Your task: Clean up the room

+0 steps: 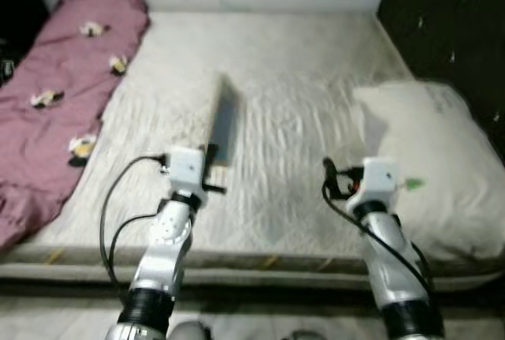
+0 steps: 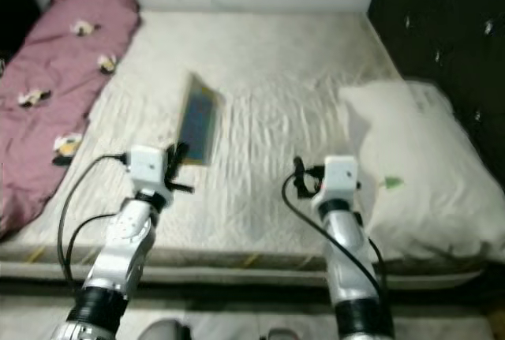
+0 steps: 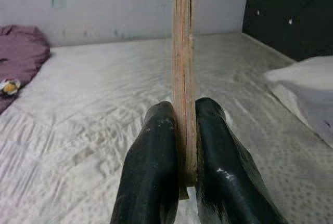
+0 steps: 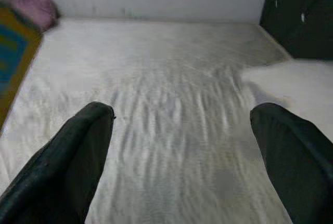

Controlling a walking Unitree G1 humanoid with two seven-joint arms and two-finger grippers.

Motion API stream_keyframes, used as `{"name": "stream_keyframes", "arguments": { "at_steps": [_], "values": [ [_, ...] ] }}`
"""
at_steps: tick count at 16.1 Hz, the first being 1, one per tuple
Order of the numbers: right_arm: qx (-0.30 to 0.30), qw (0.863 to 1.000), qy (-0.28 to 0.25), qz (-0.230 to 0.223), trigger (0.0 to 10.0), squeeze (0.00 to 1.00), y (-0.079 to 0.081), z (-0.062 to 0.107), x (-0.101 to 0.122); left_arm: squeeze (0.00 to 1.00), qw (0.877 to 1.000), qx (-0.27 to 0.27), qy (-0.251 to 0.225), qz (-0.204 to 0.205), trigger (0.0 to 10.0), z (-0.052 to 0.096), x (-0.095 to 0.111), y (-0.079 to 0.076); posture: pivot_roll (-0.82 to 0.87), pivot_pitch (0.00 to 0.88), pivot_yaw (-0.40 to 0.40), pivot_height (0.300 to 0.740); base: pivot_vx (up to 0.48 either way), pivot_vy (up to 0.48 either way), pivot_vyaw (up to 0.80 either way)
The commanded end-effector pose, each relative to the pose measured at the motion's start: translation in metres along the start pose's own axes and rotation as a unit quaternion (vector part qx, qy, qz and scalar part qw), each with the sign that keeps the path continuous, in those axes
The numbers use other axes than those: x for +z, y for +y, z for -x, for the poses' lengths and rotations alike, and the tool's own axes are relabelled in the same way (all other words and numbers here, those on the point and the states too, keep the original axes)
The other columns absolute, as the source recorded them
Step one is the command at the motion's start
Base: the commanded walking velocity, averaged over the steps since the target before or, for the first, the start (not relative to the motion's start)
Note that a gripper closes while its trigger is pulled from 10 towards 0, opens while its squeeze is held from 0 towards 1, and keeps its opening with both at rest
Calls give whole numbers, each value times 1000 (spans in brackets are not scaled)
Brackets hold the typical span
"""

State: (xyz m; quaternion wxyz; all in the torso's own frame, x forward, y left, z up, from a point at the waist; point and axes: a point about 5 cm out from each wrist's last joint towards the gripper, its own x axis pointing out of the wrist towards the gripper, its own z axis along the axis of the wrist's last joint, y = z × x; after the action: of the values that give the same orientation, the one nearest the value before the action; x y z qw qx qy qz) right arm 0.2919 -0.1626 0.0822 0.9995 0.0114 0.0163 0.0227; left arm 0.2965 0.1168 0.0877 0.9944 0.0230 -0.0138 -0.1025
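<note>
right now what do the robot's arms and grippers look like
Both arms are silver metal, jointed, with dark ribbed cuffs lower down. Each wrist carries a white boxy camera housing, and black cables loop loosely from it along the arm. The left gripper and the right gripper each have two long, glossy black, rounded fingers. The pillow by the right housing has a small green mark.

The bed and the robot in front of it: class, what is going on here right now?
The robot stands at the foot of a bed. Its left hand is shut on a thin book, gripping it by one edge and holding it up over the white sheet. The right hand is open with nothing in it, held out over the mattress beside a white pillow. A purple blanket with small white, yellow and black patterns lies bunched along the bed's left side.
</note>
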Motion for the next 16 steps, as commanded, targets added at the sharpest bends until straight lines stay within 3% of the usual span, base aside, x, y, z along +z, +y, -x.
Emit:
{"name": "stream_keyframes", "arguments": {
  "at_steps": [1,10,16],
  "values": [
    [11,1000,-7,-2,10000,0,8,-1,2,0,999,28,-16,-7,10000,1,8,17,-29,50,-4,740,285,0,0],
    [24,1000,6,2,10000,0,9,5,-4,0,999,53,7,7,10000,5,1,19,-26,54,-9,740,0,0,0],
    [-27,1000,-7,8,10000,0,-14,15,0,0,996,85,9,6,10000,32,-1,32,-18,57,-9,740,0,-97,0]
  ]
}}
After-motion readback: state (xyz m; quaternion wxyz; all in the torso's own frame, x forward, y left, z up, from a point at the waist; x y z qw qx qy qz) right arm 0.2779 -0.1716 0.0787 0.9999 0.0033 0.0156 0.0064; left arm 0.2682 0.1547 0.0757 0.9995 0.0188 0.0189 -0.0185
